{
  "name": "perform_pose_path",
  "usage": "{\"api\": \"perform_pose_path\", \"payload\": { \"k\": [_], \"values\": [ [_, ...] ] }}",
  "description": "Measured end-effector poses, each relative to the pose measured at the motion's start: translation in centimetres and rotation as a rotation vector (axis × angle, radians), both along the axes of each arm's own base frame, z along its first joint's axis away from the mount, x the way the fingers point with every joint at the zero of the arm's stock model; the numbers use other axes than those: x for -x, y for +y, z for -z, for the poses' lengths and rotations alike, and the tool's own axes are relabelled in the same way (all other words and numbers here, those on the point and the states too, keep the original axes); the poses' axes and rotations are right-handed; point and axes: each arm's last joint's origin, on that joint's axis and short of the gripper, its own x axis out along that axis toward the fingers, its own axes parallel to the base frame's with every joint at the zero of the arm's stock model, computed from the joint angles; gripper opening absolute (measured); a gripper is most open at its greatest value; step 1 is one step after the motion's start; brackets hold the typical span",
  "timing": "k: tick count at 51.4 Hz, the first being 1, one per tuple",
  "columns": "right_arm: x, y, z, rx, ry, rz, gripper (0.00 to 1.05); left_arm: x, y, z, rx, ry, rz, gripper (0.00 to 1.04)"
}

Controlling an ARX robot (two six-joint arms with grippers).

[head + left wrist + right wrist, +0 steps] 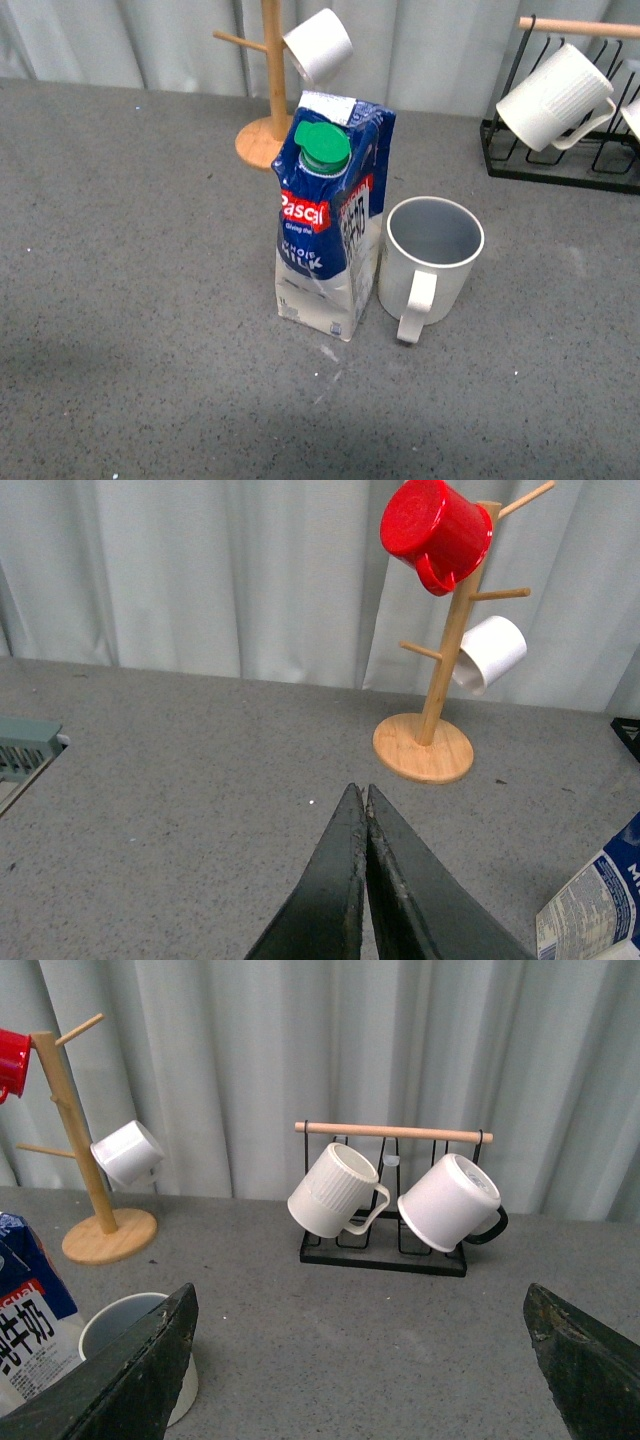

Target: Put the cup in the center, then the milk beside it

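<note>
The cup [431, 257], cream-white with a grey-blue inside, stands upright mid-table with its handle toward me. The milk [331, 217], a blue-and-white carton with a green cap, stands upright just left of it, almost touching. Neither gripper shows in the front view. In the left wrist view my left gripper [362, 792] is shut with nothing in it, over bare table, and a corner of the milk [596, 908] shows at the frame's edge. In the right wrist view my right gripper [362, 1305] is open and empty, with the cup [130, 1332] and the milk [32, 1320] by one finger.
A wooden mug tree [268, 92] with a small white cup [318, 44] stands behind the milk; a red mug [436, 529] hangs on top of it. A black rack [384, 1252] at the back right holds a ribbed white mug [554, 97] and another white mug [452, 1203].
</note>
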Motion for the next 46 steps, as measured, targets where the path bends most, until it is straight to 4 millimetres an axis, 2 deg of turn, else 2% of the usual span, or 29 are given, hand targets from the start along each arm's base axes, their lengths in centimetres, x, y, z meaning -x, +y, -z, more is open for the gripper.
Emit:
{"api": "perform_pose_path", "payload": {
  "k": [7, 22, 46],
  "values": [
    [0.0, 0.0, 0.0, 0.0, 0.0, 0.0, 0.95, 1.7, 1.2, 0.0, 0.0, 0.0, -0.008, 0.04],
    [0.0, 0.0, 0.0, 0.0, 0.0, 0.0, 0.95, 3.7, 1.2, -0.1, 0.0, -0.003, -0.002, 0.04],
    [0.0, 0.0, 0.0, 0.0, 0.0, 0.0, 0.95, 5.6, 1.2, -1.0, 0.0, -0.031, -0.002, 0.04]
  ]
}}
